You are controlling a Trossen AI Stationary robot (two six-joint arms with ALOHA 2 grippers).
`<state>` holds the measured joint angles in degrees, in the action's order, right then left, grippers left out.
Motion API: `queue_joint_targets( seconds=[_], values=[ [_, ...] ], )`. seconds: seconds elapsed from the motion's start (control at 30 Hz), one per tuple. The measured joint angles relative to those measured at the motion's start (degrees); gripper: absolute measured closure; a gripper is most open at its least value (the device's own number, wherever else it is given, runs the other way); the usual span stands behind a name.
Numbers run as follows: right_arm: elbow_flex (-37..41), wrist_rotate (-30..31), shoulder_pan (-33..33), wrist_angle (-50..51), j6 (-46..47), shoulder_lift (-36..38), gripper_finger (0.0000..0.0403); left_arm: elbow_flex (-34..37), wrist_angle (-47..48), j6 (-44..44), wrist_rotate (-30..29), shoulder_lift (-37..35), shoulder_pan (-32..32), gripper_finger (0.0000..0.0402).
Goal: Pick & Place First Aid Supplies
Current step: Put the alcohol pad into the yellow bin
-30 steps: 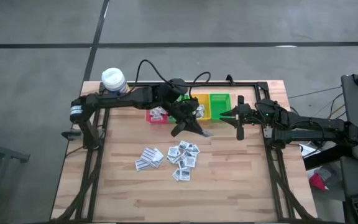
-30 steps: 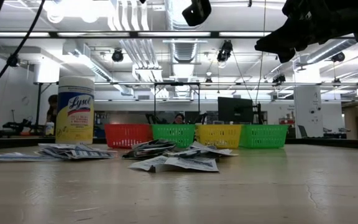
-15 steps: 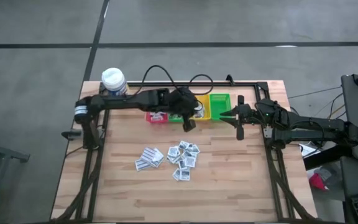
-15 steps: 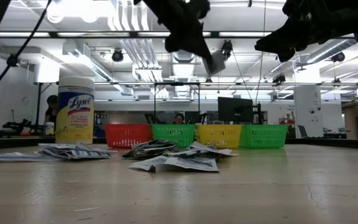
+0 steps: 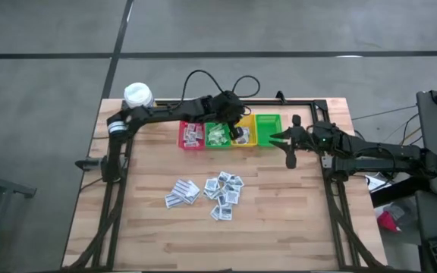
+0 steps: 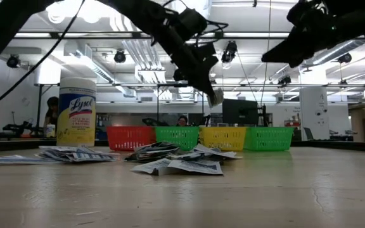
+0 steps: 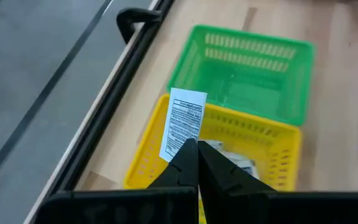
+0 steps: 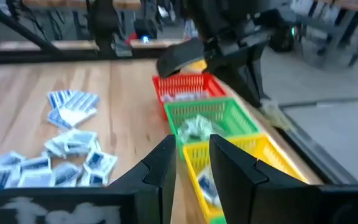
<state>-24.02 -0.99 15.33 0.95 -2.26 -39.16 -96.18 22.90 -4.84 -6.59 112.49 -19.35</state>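
Left gripper (image 7: 196, 149) up over the bin row at the far edge of the worktop (image 5: 279, 220), above the yellow bin (image 7: 272, 134). Fingers (image 7: 185, 165) pinched tight on one white sachet (image 7: 182, 127), printed face showing, hanging over the yellow bin's rim. In the low view the same sachet (image 6: 215, 96) shows well clear of the bins below.

Bin row, high view: red bin (image 5: 190, 136), green bin (image 5: 218, 137), yellow bin, second green bin (image 5: 268, 127), side by side and touching. Red, first green and yellow each hold packets; second green looks bare inside from the left wrist view.

Loose sachets (image 5: 224, 193) heaped mid-worktop, a separate small stack (image 5: 180, 192) just beside them on the left arm's side. None touched.

Right gripper (image 5: 289, 144) raised beside the second green bin, fingers (image 8: 161, 168) partly apart, nothing between them.

Yellow bottle (image 5: 137, 96) with white cap at the far left corner, well apart from the bins. Black cable (image 5: 203, 80) loops over the left arm near the row. A person (image 6: 182, 120) sits in the room behind.
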Motion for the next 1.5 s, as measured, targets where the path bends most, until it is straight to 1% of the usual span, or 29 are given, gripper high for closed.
queue_joint_targets(
  seconds=[0.13,0.23,0.43,0.57,0.77,0.97,1.1,1.2,1.37,1.5],
  values=[
    [0.9,0.7,0.4,1.2,3.2,0.0,0.0321,0.0,-2.1,-1.7,0.2,2.5,-0.1,0.0401],
    [1.0,0.8,0.3,1.1,3.6,0.0,0.0327,0.0,-2.9,-2.8,0.3,4.8,0.3,0.0401],
    [1.0,0.8,0.3,0.8,3.9,0.0,0.0333,0.0,-2.6,-1.5,0.3,9.0,0.3,0.0401],
    [1.0,0.8,0.3,0.8,5.5,0.0,0.0329,0.0,-2.9,-1.3,0.3,9.6,0.3,0.0402],
    [1.0,0.8,0.3,0.5,5.3,0.0,0.0320,0.0,-2.7,-1.5,0.3,10.0,0.3,0.0402],
    [1.0,0.7,0.3,0.4,5.3,0.0,0.0314,0.0,-2.5,-0.4,2.8,11.0,0.4,0.0401],
    [1.0,0.7,0.3,0.4,5.3,0.0,0.0317,0.0,-2.6,0.0,2.8,11.1,0.5,0.0398],
    [1.0,0.7,0.3,0.4,5.3,0.0,0.0322,0.0,-2.6,0.0,2.8,11.1,0.5,0.0374],
    [1.0,0.7,0.3,0.4,5.3,0.0,0.0329,0.0,-2.5,0.6,2.8,10.9,0.4,0.0297],
    [1.0,0.7,0.3,0.4,5.0,0.0,0.0330,-1.4,1.5,0.8,2.6,8.5,0.4,0.0243]
  ],
)
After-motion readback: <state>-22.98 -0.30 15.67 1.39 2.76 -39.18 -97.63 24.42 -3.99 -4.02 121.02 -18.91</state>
